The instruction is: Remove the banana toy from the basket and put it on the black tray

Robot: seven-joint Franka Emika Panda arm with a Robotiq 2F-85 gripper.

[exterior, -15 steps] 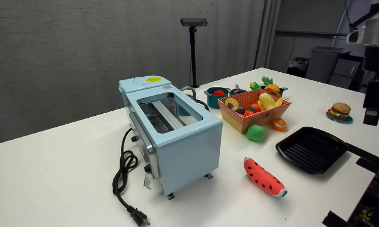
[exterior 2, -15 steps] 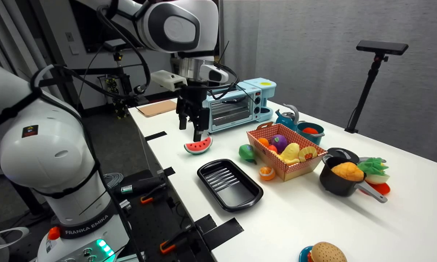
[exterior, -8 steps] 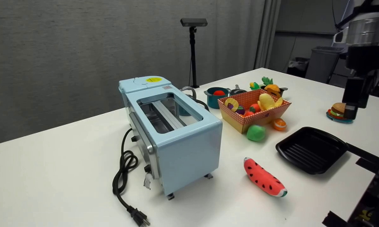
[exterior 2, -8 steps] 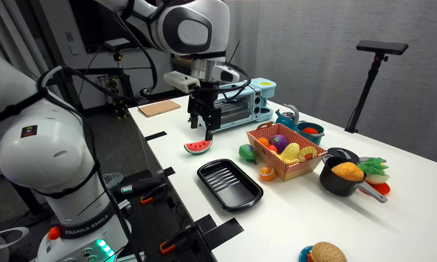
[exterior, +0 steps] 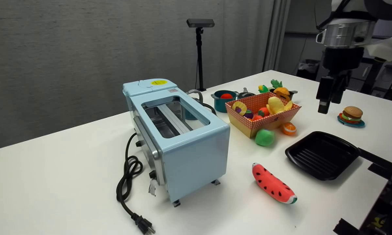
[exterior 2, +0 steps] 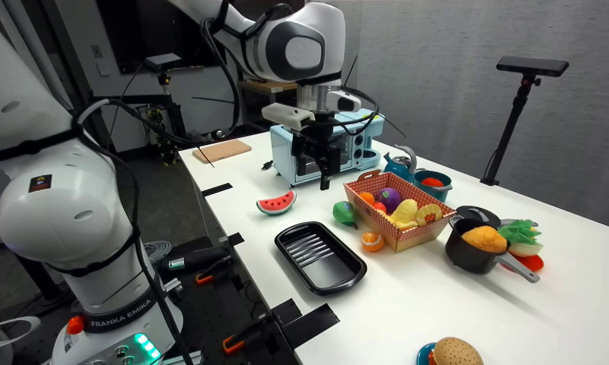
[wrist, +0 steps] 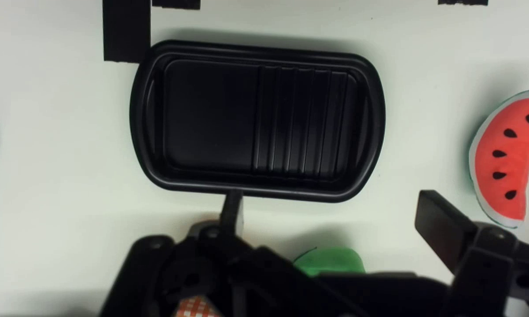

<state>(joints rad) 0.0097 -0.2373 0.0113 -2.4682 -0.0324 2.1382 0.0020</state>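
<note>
The yellow banana toy (exterior: 276,105) lies in the basket (exterior: 245,125), at the end away from the toaster, among other toy food. In an exterior view the banana toy (exterior 2: 405,210) sits beside a yellow round slice in the basket (exterior 2: 421,234). The black tray (exterior 2: 330,263) lies bare on the table in front of the basket; it also shows whole in the wrist view (wrist: 207,119). My gripper (wrist: 332,201) is open and empty, its fingers wide apart. In both exterior views the gripper (exterior 2: 313,176) hangs above the table, apart from basket and tray. The wrist view hides the banana toy.
A green fruit toy (exterior 2: 344,213) and an orange toy (exterior 2: 372,241) lie between basket and tray. A watermelon slice (exterior 2: 276,203) lies nearer the blue toaster (exterior: 196,156). A black pot (exterior 2: 469,256), teal pot (exterior 2: 433,192) and burger (exterior: 352,112) stand around.
The gripper has moved towards the basket, leftward in one exterior view and rightward in the other. It stays raised. The toys, basket and tray have not moved.
</note>
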